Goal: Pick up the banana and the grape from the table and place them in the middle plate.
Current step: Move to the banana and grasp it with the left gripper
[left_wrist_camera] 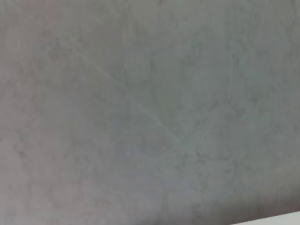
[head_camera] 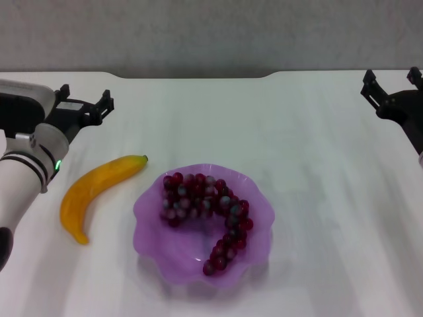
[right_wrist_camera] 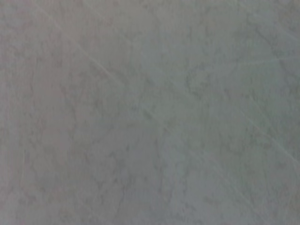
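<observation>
**End effectors both open, grape in plate, banana on tabletop**

Left end effector (head_camera: pixel 84 99) sits at the far left over the tabletop (head_camera: pixel 317 145), prongs spread, nothing between them. It's beyond the banana (head_camera: pixel 99 191) and apart from it. Right end effector (head_camera: pixel 391 82) is at the far right edge, also spread and holding nothing, well apart from everything else.

I see the grape (head_camera: pixel 205 211) bunch lying inside the middle plate (head_camera: pixel 149 211), curving from the far-left part of the bowl round toward the near right. Banana lies on the tabletop just left of the plate, dark tip pointing toward the plate's far rim, not touching it as far as I can tell.

Both wrist views give me only a plain grey mottled surface.
</observation>
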Motion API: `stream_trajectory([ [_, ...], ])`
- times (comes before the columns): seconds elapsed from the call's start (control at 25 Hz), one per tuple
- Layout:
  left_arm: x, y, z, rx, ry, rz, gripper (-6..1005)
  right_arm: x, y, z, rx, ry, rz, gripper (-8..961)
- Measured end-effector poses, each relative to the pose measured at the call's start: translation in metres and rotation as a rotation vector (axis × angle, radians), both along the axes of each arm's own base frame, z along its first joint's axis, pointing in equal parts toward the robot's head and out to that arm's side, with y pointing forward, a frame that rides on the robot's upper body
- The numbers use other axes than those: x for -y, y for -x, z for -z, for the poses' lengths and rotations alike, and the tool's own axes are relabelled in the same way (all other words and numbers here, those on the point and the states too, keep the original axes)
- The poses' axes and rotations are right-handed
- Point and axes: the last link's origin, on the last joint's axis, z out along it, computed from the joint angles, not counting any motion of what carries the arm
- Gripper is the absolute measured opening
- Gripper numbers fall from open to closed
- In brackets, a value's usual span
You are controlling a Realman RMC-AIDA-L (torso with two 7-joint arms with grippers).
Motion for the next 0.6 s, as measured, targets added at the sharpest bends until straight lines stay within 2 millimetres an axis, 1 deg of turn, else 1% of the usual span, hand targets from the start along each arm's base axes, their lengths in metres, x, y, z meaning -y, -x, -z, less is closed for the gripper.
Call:
stream_trajectory([
  [0.48,-0.0022,-0.0059,0.0069,-0.027,0.04,-0.006,861,0.0029,-0.0062,0.0005,0.008,0.004,0.016,884],
  [0.6,-0.0038,-0.0072,0.0102,-0.045,0.072,-0.021,862,0.0047,-0.009,0.0003,0.009,0.004,0.023,883],
])
